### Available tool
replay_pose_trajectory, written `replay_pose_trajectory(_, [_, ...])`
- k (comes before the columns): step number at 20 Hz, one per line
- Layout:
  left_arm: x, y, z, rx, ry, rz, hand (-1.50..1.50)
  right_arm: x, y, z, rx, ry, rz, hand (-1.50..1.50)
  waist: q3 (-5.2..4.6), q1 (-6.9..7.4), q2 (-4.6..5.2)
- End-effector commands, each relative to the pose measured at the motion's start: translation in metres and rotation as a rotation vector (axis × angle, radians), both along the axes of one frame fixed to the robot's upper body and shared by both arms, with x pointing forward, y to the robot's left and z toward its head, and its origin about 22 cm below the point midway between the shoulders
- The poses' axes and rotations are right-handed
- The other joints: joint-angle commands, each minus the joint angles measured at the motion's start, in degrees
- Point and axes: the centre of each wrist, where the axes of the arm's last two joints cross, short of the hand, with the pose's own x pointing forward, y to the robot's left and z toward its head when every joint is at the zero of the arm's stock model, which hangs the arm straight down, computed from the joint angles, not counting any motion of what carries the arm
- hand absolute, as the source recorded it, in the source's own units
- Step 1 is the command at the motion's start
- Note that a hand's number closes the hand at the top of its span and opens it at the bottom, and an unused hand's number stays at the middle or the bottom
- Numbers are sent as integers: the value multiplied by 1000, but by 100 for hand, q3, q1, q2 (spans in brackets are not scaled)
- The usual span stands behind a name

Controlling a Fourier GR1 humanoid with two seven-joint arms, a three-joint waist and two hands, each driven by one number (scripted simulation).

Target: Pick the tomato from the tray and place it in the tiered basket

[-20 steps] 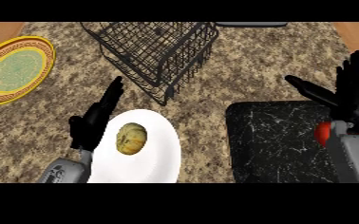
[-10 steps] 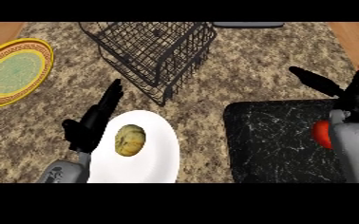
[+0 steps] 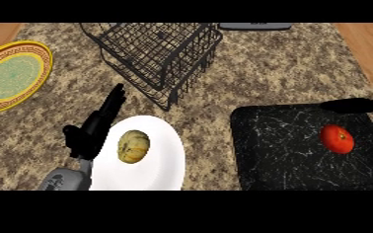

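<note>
- Left hand (image 3: 91, 131): fingers straight, holding nothing, beside white plate (image 3: 157, 170).
- Right hand (image 3: 350, 104): only a dark tip visible; state indeterminate.
- Tomato (image 3: 337, 138): on black tray (image 3: 277, 148).
- Tiered basket (image 3: 160, 54): behind.

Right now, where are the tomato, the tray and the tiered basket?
tomato (image 3: 337, 138), head view, middle of its red skin.
tray (image 3: 277, 143), head view, bare dark surface left of the tomato.
tiered basket (image 3: 162, 54), head view, black wire mesh of its side.

The right hand (image 3: 348, 104) is pulling away toward the right edge, only a dark fingertip showing above the tray (image 3: 277, 148), so the tomato (image 3: 337, 138) is now showing fully uncovered.
</note>
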Motion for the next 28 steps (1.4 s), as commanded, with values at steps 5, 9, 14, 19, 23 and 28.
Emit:
replay_pose_trajectory(5, [-6,-4,-6,-11,9,-16,0,13,45,75,-96,481,28,-150,34,103,-22])
replay_pose_trajectory(9, [-2,5,-6,6,1,-19,0,8,78,108,-95,535,19,-150,58,39,6])
replay_pose_trajectory(14, [-7,4,-11,-8,-13,3,0,9,82,96,-87,545,-29,-150,65,55,29])
replay_pose_trajectory(19, [7,5,5,-6,-17,-9,0,4,66,68,-169,594,-131,-150,67,23,43])
replay_pose_trajectory(23, [0,10,2,-10,-28,-14,0,4,58,54,-124,664,-149,-150,62,33,27])
replay_pose_trajectory(28, [7,-1,4,0,-5,0,0,3,60,49,-47,643,-150,-150,72,21,34])
